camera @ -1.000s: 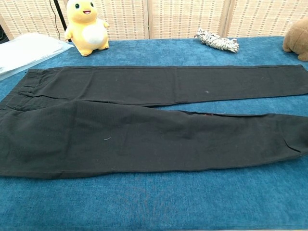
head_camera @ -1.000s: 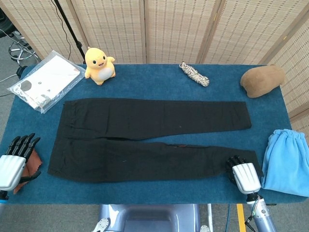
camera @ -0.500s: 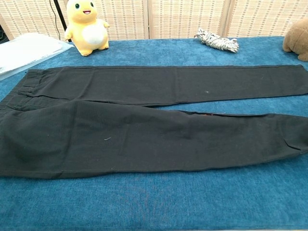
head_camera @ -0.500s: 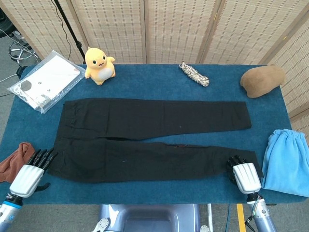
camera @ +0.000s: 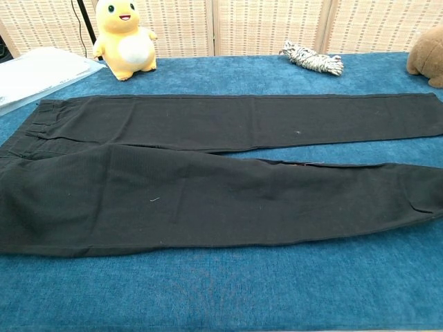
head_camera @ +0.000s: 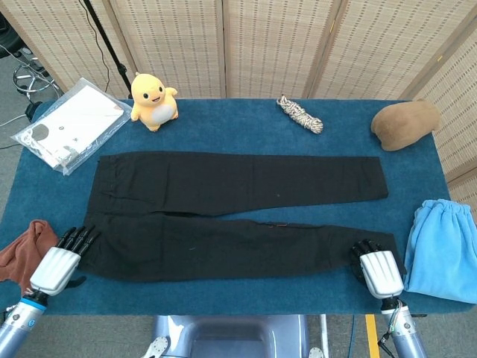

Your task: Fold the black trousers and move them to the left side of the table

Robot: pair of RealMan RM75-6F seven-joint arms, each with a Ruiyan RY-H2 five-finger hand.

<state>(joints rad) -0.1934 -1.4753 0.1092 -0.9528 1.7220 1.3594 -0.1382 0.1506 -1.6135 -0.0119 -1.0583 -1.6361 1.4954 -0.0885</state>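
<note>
**Positioning both hands at the near edge of the trousers for the first fold**

The black trousers point(head_camera: 231, 212) lie flat and unfolded on the blue surface point(head_camera: 246, 119), legs spread apart and pointing toward the robot's right, waistband toward its left. No fold is yet made; the step in hand is judged to be the initial grasp.

The left hand point(head_camera: 61, 261) sits at the near waistband corner, fingers extended and apart, fingertips touching or just beside the cloth edge; it holds nothing. The right hand point(head_camera: 376, 267) rests at the hem of the near leg, its fingers curled down onto or over the cloth. Whether it actually grips the hem cannot be told from the head view, and the chest view shows neither hand.

Next move, as judged:
1. Close each hand on its own cloth edge.
2. Lift the near leg and carry it away from the hands, laying it over the far leg.
3. Keep both hands level so the cloth does not bunch.

A brown cloth point(head_camera: 22, 250) lies just outboard of the left hand; a light blue cloth point(head_camera: 443, 250) lies just outboard of the right hand. Both should stay clear of the grasp.
</note>
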